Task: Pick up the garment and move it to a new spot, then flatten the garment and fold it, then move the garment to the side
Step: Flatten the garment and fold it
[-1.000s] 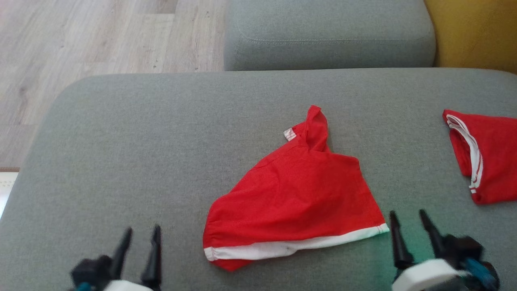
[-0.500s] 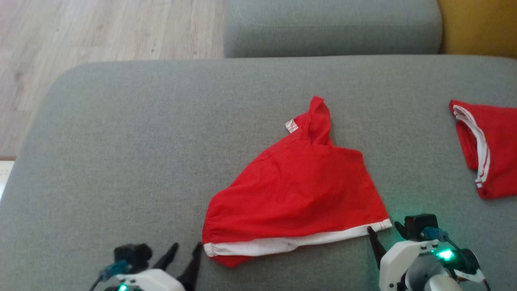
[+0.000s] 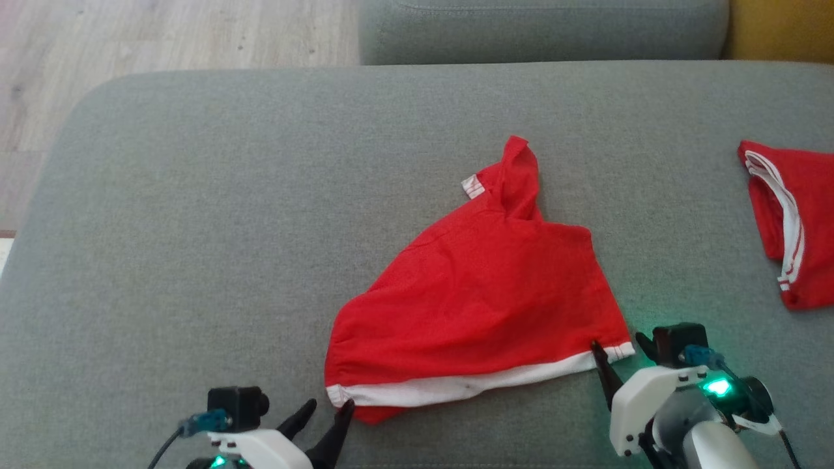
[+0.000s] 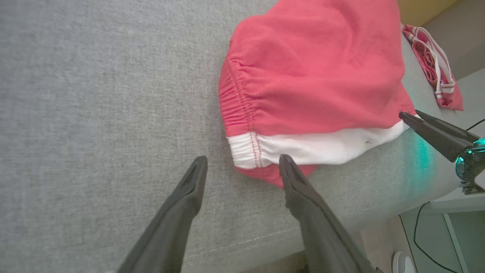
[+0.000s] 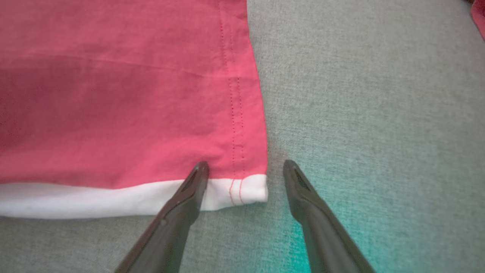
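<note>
Nothing is legible; the white tag (image 3: 474, 187) on the garment (image 3: 482, 299) is too small to read.

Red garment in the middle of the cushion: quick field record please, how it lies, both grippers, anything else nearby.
garment: red garment, rumpled, on the grey cushion, white band nearest the robot
left: left gripper open, at the band's left corner
right: right gripper open, straddling the band's right corner
held: nothing yet
nearby: second red garment, far right on the cushion

Head-view edges crop the left gripper (image 3: 329, 406) — and a second red garment (image 3: 791, 215).
</note>
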{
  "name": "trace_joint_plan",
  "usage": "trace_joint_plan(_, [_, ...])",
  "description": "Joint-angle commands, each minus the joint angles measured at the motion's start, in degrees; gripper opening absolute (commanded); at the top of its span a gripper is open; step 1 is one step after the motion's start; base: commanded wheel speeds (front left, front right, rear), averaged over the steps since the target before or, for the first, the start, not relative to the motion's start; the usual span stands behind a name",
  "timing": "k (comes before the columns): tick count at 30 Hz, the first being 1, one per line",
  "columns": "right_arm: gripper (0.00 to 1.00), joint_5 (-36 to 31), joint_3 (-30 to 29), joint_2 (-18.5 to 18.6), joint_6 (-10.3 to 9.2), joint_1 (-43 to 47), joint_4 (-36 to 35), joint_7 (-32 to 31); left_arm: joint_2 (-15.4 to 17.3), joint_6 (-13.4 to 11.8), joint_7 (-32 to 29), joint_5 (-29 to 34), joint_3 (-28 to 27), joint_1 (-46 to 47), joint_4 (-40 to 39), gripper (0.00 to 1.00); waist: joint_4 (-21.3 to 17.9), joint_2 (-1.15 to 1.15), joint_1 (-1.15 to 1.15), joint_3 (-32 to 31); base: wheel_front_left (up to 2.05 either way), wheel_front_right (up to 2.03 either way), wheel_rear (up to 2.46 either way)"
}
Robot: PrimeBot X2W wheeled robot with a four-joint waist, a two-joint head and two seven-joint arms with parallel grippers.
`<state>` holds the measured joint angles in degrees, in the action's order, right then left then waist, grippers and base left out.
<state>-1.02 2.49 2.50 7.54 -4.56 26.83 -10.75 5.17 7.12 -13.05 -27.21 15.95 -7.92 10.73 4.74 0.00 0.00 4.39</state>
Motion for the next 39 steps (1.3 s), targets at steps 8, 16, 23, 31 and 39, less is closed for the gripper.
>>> trace_joint_plan(8, [1.00, 0.02, 2.69, 0.38, -0.05, -3.26, -1.02, 0.67, 0.93, 0.34, 0.50, -1.84, -1.10, 4.48, 0.97, 1.00, -1.34, 0.00, 0.00, 1.17, 0.00, 0.00, 0.00])
trace_joint_plan(16, [1.00, 0.39, 4.14, 0.38, -0.05, -3.64, -1.09, 0.71, 1.11, 0.34, 1.93, -2.30, -0.30, 6.79, 5.17, 1.00, -2.42, 0.00, 0.00, 2.11, 0.00, 0.00, 0.00])
trace_joint_plan(23, [0.00, 2.20, 4.84, 0.38, -0.05, -4.09, -1.02, 1.10, 1.27, 0.35, 1.81, -3.92, 1.88, 7.95, 7.56, 0.00, -2.83, 0.00, 0.00, 2.47, 0.00, 0.00, 0.00])
trace_joint_plan(31, [0.00, 11.04, 3.54, 0.38, -0.05, -4.06, -6.21, 2.82, 2.52, 0.36, 2.03, -8.98, 2.96, 7.66, 3.00, 0.00, -3.24, 0.00, 0.00, 0.85, 0.00, 0.00, 0.00])
trace_joint_plan(39, [0.00, 34.69, -2.17, 0.38, -0.05, -1.13, -29.42, -2.67, 7.19, 0.36, -3.08, -23.79, -0.29, 4.44, -26.36, 0.00, -4.11, 0.00, 0.00, -1.58, 0.00, 0.00, 0.00])
